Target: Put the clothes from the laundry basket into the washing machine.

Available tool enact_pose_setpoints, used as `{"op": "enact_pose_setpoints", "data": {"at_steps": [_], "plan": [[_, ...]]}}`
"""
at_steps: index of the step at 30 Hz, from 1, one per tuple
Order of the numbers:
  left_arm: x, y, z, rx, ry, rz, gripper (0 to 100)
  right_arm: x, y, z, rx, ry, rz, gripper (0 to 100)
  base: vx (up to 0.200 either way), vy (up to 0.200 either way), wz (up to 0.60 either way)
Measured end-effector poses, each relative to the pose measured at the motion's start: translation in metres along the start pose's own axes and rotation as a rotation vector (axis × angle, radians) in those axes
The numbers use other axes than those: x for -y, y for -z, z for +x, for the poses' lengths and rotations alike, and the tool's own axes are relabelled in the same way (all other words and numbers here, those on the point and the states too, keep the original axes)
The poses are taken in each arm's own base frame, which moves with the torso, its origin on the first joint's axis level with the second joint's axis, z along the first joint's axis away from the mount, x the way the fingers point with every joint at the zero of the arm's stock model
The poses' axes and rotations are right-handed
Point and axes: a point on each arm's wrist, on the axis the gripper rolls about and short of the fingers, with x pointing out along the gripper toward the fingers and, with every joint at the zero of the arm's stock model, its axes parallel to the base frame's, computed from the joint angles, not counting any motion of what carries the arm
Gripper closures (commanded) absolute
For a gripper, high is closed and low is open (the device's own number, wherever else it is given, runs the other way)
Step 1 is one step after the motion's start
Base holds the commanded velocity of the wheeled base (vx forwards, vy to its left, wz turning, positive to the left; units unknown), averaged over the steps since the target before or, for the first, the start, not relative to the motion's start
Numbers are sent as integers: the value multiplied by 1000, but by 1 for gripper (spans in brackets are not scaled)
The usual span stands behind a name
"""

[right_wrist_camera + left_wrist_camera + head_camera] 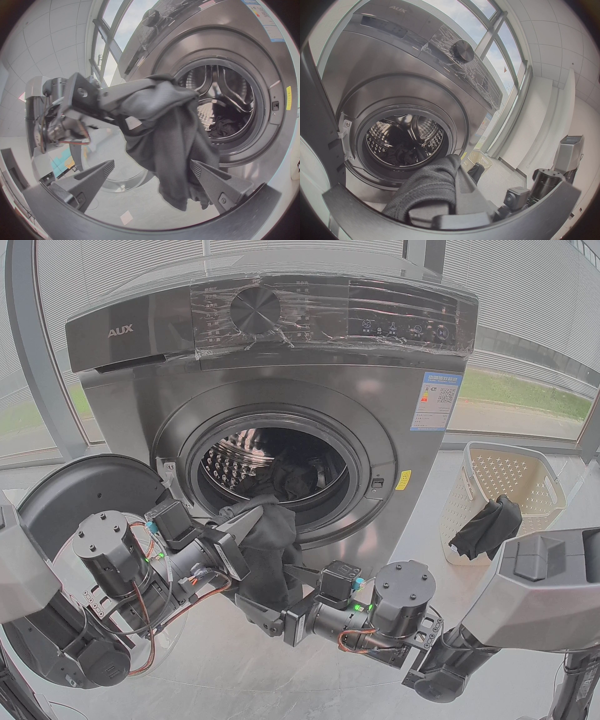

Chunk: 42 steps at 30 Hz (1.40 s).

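"Charcoal garment (269, 546), hanging at 6 o'clock of the open drum (275, 468) of the washing machine (262, 390) in the head view. Who has it?" asks the trainee.

"The left end effector (250, 521), clenched on its upper fold. The tail droops between the spread fingers of the right end effector (151, 164), which is released. The cloth seems to brush one finger, nothing more."

"So how should the load go in?"

"I'd carry the bunch toward 12 o'clock, over the lip and well into the drum before letting go — otherwise the dangling tail looks likely to catch on the lip. The right one could lift that tail first. It's soft knit, so I'd expect it to slump where it's dropped, onto the dark clothes (290, 477) lying inside."

"And the rest?"

"One more dark piece (487, 527) is draped over the rim of the laundry basket (494, 477) — at 3 o'clock of the drum, on the floor (250, 671)."
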Motion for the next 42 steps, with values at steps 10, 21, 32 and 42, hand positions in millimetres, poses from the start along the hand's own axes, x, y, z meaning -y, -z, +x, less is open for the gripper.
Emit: {"op": "enact_pose_setpoints", "data": {"at_steps": [10,21,32,42], "plan": [[1,-1,-1,3,4,0,100,15,5,15,23,30,-22,0,0,0,0],[1,-2,0,6,4,0,100,1,10,19,22,-15,-22,0,0,0,0],[1,-3,-1,10,3,1,100,8,16,32,36,-3,-21,0,0,0,0],[2,-5,-1,16,5,1,100,12,20,48,83,-1,-25,100,0,0,0]]}}
